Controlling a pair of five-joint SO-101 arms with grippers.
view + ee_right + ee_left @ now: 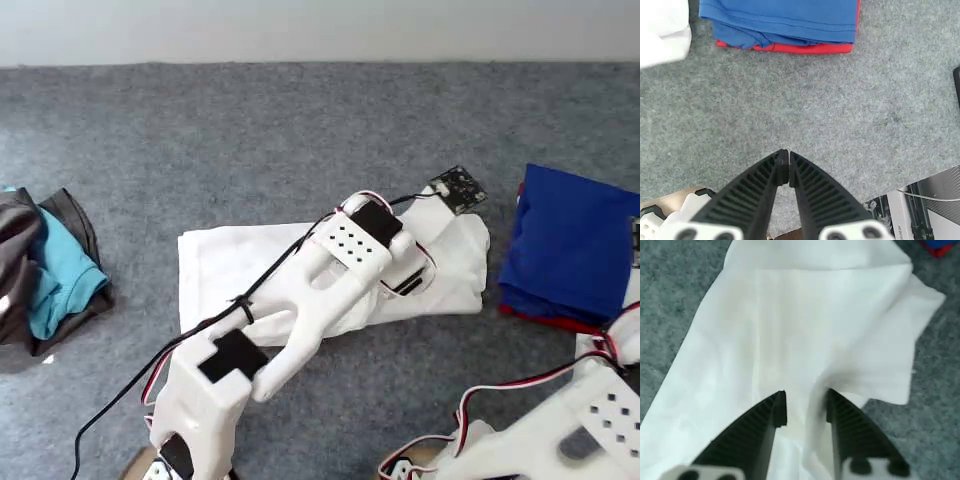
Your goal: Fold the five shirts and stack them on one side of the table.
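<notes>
- the blue shirt (575, 245) lies folded on top of the red shirt (545, 322) at the right side of the table (300, 130); we count these two as done, and we take that side to be where the stack goes.
- the white shirt (250, 270) lies in the middle of the table, folded into a long band with its right end near the blue shirt but apart from it. we judge it half folded: the long sides are in, but the band is not yet doubled over or put on the stack.
- the left gripper (805, 407) is low over the right end of the white shirt. its jaws stand apart, and a raised ridge of the cloth runs up between them; we cannot tell whether either jaw presses on the cloth.
- the right gripper (789, 167) has its jaws together with nothing in them. it hangs over bare table, near the front edge of the stack.
- at the far left the teal shirt (65, 275) and a dark shirt (20, 260) lie crumpled in one heap, unfolded.
- by our count: two of five done, the third in hand, two untouched. what is left is to finish the white shirt, stack it, then fold and stack the heap's two.
</notes>
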